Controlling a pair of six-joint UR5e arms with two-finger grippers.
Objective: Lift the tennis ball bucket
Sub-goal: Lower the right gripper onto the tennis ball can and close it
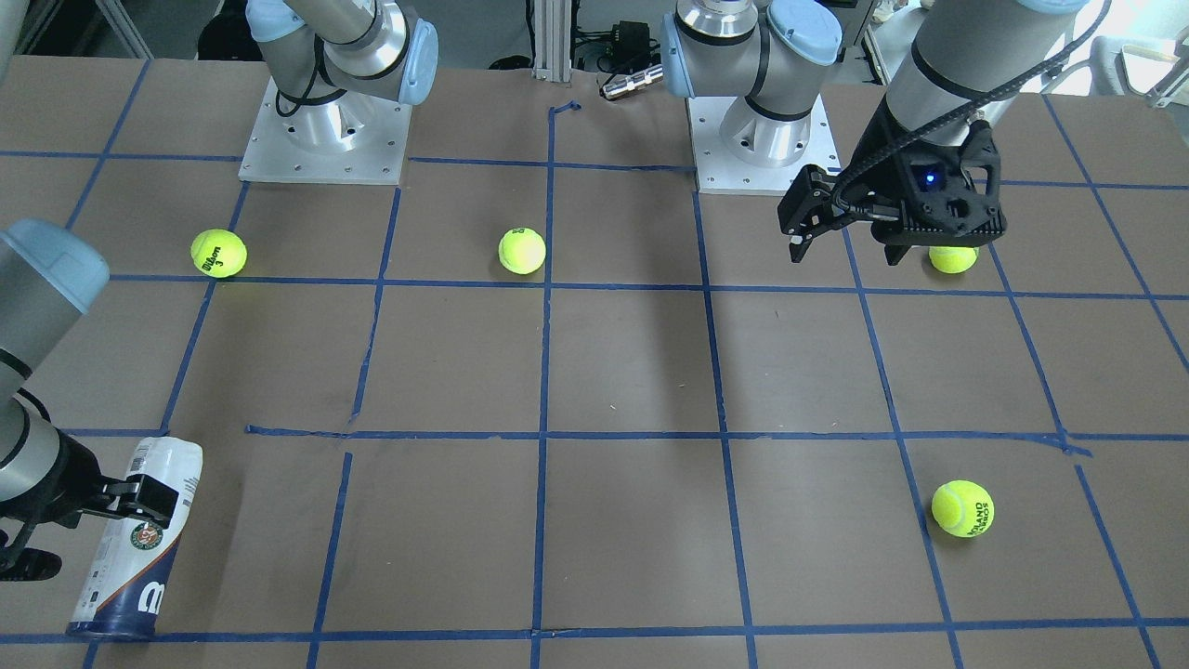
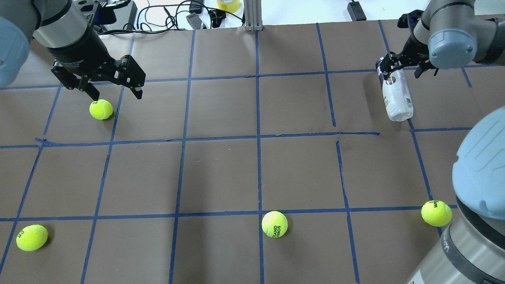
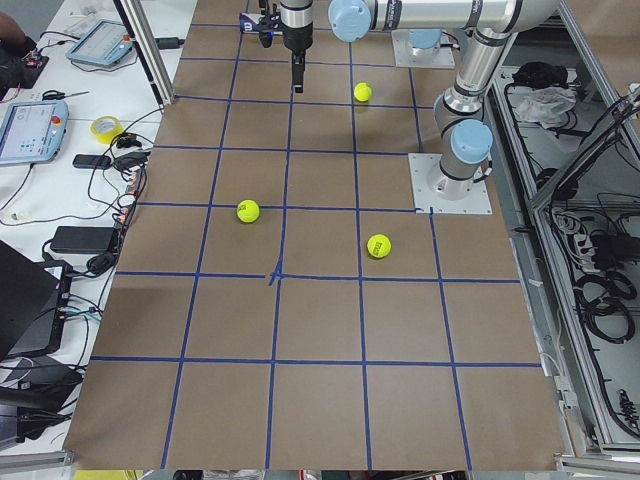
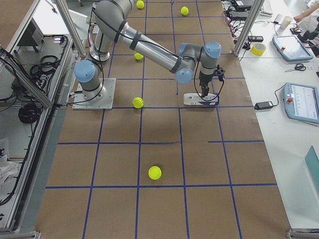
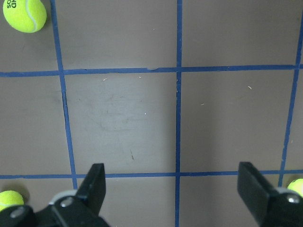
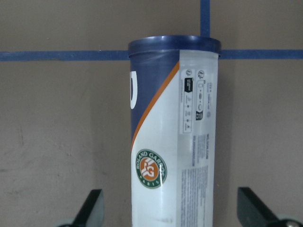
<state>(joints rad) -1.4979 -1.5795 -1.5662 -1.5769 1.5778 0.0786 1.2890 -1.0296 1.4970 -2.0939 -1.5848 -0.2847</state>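
Observation:
The tennis ball bucket [image 2: 396,96] is a white tube with a navy end, a round emblem and a barcode label. It lies on its side on the brown table, at the far right of the overhead view and the lower left of the front view [image 1: 139,548]. My right gripper [image 2: 406,69] is open and straddles the tube around its middle. In the right wrist view the fingers [image 6: 90,210] stand wide on both sides of the tube [image 6: 175,142] without touching it. My left gripper [image 2: 116,94] is open and empty, hovering high above the table near a tennis ball [image 2: 101,109].
Three more tennis balls lie on the table: near middle [image 2: 274,224], near right [image 2: 436,213], near left [image 2: 32,237]. Blue tape lines grid the table [image 2: 252,173]. Cables and devices lie beyond the far edge [image 2: 189,15].

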